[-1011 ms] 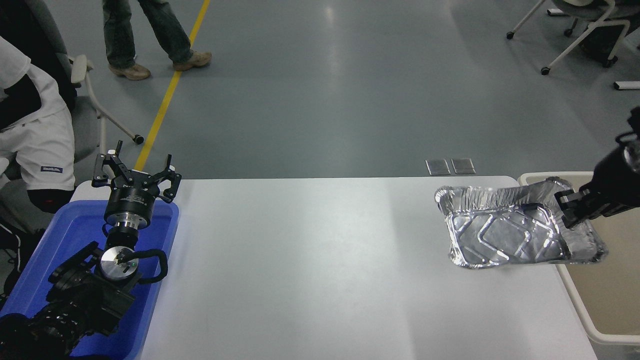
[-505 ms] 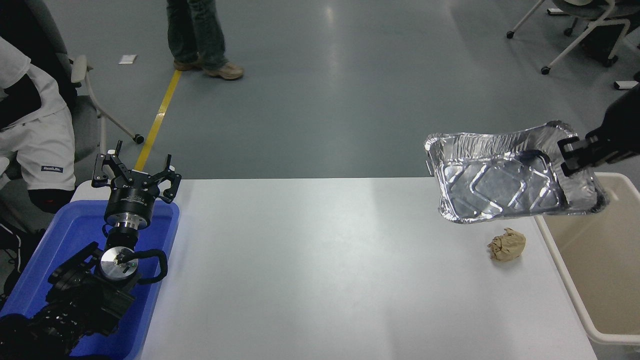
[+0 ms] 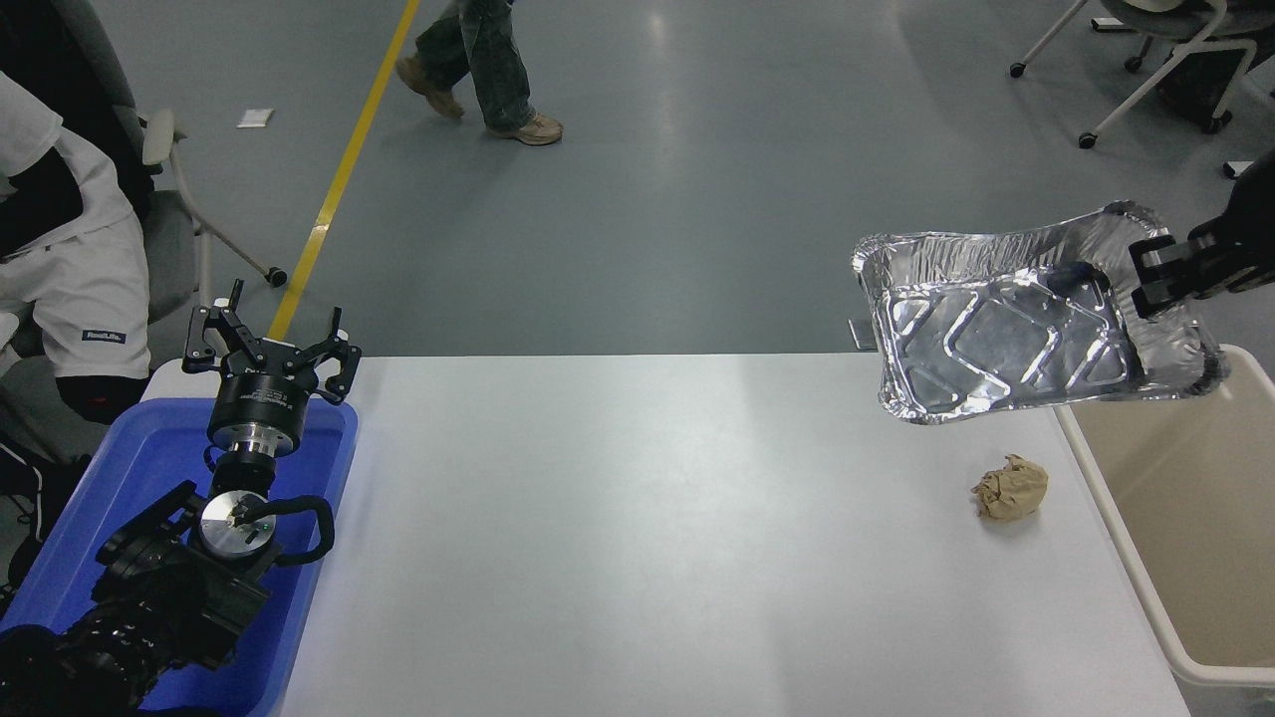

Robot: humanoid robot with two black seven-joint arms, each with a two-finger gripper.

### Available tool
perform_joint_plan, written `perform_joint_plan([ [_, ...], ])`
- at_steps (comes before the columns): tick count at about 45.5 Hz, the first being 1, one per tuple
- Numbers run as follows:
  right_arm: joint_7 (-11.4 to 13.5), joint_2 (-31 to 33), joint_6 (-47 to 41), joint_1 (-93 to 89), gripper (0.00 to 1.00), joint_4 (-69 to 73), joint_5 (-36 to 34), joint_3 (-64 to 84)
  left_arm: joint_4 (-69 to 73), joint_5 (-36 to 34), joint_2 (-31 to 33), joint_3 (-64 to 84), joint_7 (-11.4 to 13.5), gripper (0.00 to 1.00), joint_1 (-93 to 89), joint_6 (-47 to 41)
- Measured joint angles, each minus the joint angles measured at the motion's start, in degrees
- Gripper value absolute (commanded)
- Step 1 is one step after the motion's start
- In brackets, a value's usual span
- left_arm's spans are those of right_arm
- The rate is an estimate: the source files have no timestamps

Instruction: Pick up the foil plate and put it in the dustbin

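Note:
The shiny silver foil plate (image 3: 1006, 334) hangs in the air above the table's far right corner, tilted with its ridged base toward me. My right gripper (image 3: 1155, 284) comes in from the right edge and is shut on the plate's right rim. The beige dustbin (image 3: 1190, 518) stands at the table's right side, below and to the right of the plate. My left gripper (image 3: 269, 354) is open and parked at the lower left over the blue tray.
A crumpled tan paper ball (image 3: 1010, 487) lies on the white table (image 3: 647, 538) near the bin. A blue tray (image 3: 149, 468) sits at the left edge. A seated person (image 3: 60, 249) is at the far left; another walks across the floor beyond.
My right gripper has lifted the foil plate up off the table and slightly right. The paper ball that the plate hid now shows. The walking person has moved right.

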State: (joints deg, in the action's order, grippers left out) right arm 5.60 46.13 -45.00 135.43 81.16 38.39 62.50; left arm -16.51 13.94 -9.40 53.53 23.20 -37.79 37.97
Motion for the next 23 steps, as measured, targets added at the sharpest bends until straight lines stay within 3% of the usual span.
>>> perform_joint_plan([
  [23,0.0,7.3,0.0,-8.9,0.00,-12.9,0.4,-0.8,0.0,0.0,0.0,0.0,0.0,0.99,0.0,0.0],
])
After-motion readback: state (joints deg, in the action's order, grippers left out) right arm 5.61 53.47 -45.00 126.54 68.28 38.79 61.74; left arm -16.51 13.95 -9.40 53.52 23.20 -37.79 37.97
